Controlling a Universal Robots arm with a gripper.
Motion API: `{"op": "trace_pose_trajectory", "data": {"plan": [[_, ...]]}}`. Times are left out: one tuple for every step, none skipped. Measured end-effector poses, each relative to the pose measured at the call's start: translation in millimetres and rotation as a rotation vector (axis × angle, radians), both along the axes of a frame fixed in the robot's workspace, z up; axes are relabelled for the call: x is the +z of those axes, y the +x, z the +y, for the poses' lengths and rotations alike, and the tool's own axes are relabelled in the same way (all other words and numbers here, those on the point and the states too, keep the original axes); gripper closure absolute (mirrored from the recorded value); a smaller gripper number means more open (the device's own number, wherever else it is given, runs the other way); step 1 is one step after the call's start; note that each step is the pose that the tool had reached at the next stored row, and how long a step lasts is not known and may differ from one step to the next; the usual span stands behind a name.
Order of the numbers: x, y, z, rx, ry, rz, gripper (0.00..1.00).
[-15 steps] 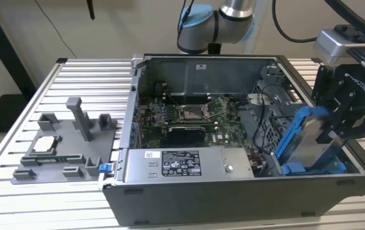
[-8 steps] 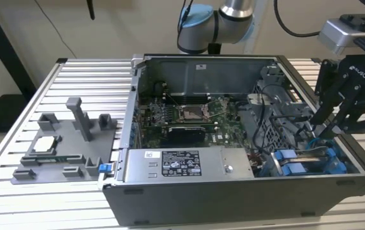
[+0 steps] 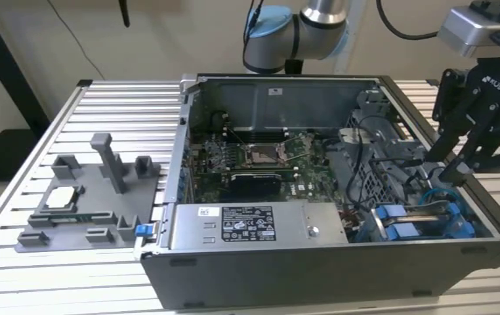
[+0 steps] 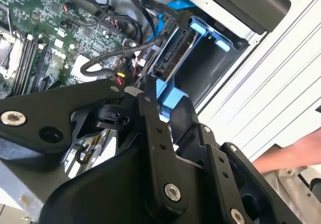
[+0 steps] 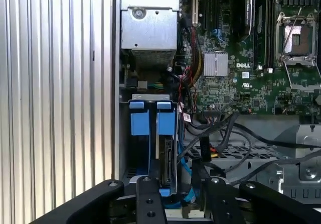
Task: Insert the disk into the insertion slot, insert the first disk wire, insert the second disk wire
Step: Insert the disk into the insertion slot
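1. The disk (image 5: 167, 163) is sitting edge-on in its slot (image 4: 215, 71), so the wiring is looking like the step in hand.
2. The end effector (image 3: 453, 172) is hanging close over it; it is not gripping anything.
3. Loose black wires (image 5: 220, 128) are crossing beside the disk, so a slow, square approach is looking wise.

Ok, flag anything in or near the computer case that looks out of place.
A person's arm lies over the table just outside the computer case in the second wrist view, unusual during robot work. Loose black cables sprawl beside the disk, untidy. Nothing looks damaged.
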State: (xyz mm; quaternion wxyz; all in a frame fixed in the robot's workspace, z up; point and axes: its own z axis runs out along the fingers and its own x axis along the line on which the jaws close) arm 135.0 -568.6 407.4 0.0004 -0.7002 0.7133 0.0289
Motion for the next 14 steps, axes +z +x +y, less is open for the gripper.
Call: {"op": "trace_pose_trajectory", "data": {"plan": [[0.1, -1.7, 0.1, 0.000, 0.0003, 0.0000, 0.00], [0.1, -1.9, 0.0, 0.000, 0.0003, 0.0000, 0.00], [0.1, -1.9, 0.0, 0.000, 0.0003, 0.0000, 0.00], [0.0, -1.9, 0.2, 0.000, 0.0004, 0.0000, 0.00], [-0.1, -1.9, 0.2, 0.000, 0.0065, 0.0000, 0.00], [-0.2, -2.0, 0.2, 0.000, 0.0225, 0.0000, 0.00], [-0.4, -1.9, 0.2, 0.000, 0.0405, 0.0000, 0.00], [-0.6, -2.0, 0.3, 0.000, 0.0581, 0.0000, 0.00], [-1.1, -1.9, 0.2, 0.000, 0.0693, 0.0000, 0.00], [-2.3, -1.9, 0.2, 0.000, 0.0745, 0.0000, 0.00], [-4.0, -2.0, 0.2, 0.000, 0.0771, 0.0000, 0.00], [-5.8, -2.4, 0.1, 0.000, 0.0781, -0.0001, 0.00], [-7.6, -3.1, 0.1, 0.000, 0.0789, -0.0001, 0.00], [-9.3, -3.7, 0.1, 0.000, 0.0803, -0.0002, 0.00]]}}
